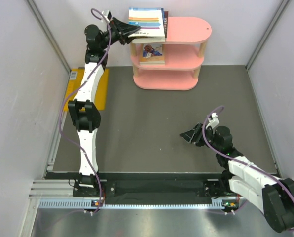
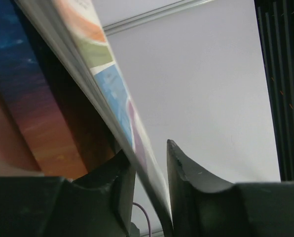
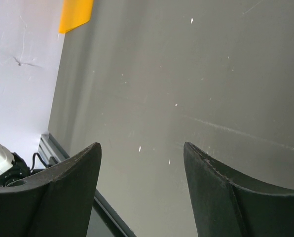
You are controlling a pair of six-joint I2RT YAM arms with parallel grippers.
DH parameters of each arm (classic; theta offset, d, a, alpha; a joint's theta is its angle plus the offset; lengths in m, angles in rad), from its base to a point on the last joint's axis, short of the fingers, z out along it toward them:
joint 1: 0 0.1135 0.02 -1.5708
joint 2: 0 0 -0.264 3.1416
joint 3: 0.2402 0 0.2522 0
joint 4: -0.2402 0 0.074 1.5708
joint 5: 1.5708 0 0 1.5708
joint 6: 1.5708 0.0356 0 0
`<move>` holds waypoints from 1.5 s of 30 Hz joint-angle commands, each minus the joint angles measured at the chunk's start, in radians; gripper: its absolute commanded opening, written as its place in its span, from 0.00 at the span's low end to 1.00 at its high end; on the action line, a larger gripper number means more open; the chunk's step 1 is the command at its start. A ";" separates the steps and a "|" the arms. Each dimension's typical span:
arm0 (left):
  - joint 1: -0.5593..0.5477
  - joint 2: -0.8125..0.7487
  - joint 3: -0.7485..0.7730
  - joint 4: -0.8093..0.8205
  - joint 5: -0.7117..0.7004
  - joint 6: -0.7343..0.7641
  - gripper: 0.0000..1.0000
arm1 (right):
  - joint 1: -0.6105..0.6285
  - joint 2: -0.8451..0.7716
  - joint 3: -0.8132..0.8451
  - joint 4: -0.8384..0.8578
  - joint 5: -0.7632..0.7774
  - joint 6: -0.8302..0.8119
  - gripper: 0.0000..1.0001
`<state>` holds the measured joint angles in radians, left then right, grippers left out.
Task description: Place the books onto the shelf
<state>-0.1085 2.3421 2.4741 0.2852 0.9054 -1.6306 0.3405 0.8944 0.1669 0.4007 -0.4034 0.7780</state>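
The left hand, slightly open, straddles the left edge of the striped book, which lies atop the stack on the shelf's top board. Its way out seems leftward. The right hand is open, empty and well apart.

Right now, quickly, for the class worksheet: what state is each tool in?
Left tool: slightly open, straddling the edge of the white colour-striped book, not clamping it.
Right tool: open, empty.
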 commanded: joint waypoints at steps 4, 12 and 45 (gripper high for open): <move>0.015 0.003 0.085 0.062 -0.037 0.017 0.52 | 0.017 0.011 0.033 0.049 0.012 -0.006 0.68; 0.018 0.002 0.078 0.019 0.033 0.060 0.99 | 0.020 0.001 0.023 0.050 0.017 0.001 0.68; 0.084 -0.106 -0.078 -0.075 0.253 0.187 0.98 | 0.043 -0.006 0.072 0.007 0.035 -0.042 0.68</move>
<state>-0.0288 2.3154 2.4077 0.1753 1.1484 -1.4796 0.3519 0.8997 0.1673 0.3996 -0.3885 0.7826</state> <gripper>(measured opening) 0.985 0.681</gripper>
